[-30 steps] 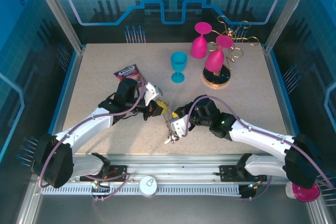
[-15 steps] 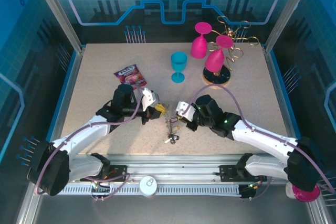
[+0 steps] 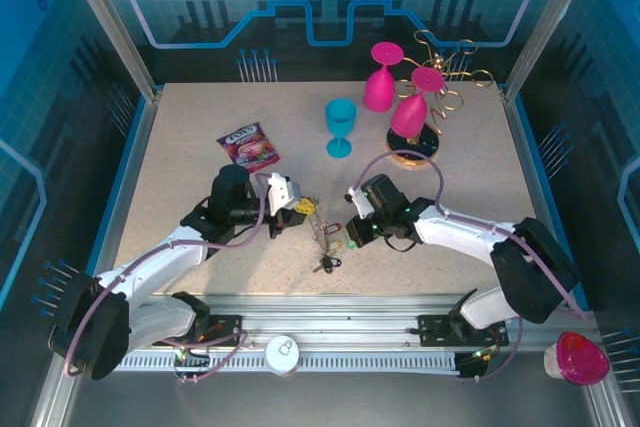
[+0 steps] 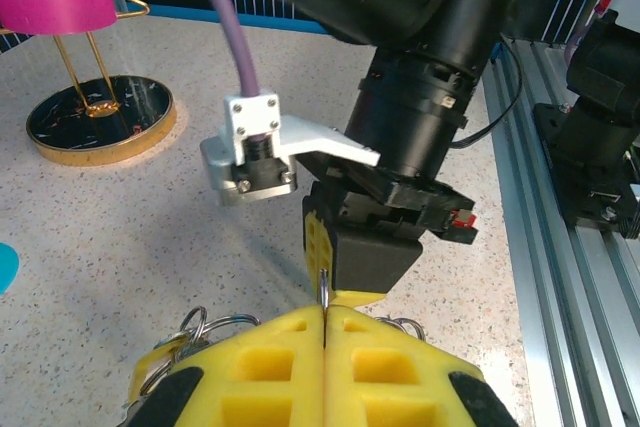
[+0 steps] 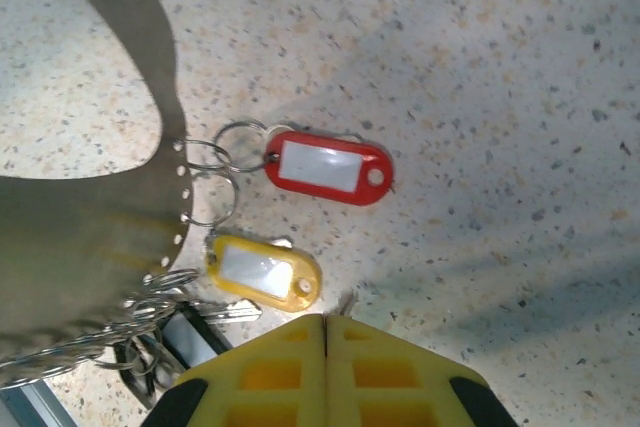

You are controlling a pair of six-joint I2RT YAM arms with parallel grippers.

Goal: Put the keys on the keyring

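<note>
Two keys (image 5: 325, 167) lie just ahead of the closed right hand (image 5: 325, 325).

a matt, speckled, stone-like finish is seen on the table (image 5: 520, 77). the red key tag (image 5: 328, 168) and yellow key tag (image 5: 263, 276) are moulded in glossy plastic and joined by thin shiny metal rings (image 5: 205, 154). the pink goblets (image 3: 381, 82) are seen as smooth plastic, the rack (image 3: 420, 152) as polished gold wire.

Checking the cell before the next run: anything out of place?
A pink cup sits off the table, at the near right corner of the frame, apart from the pink goblets hung on the gold rack. Nothing looks spilled or broken.
</note>
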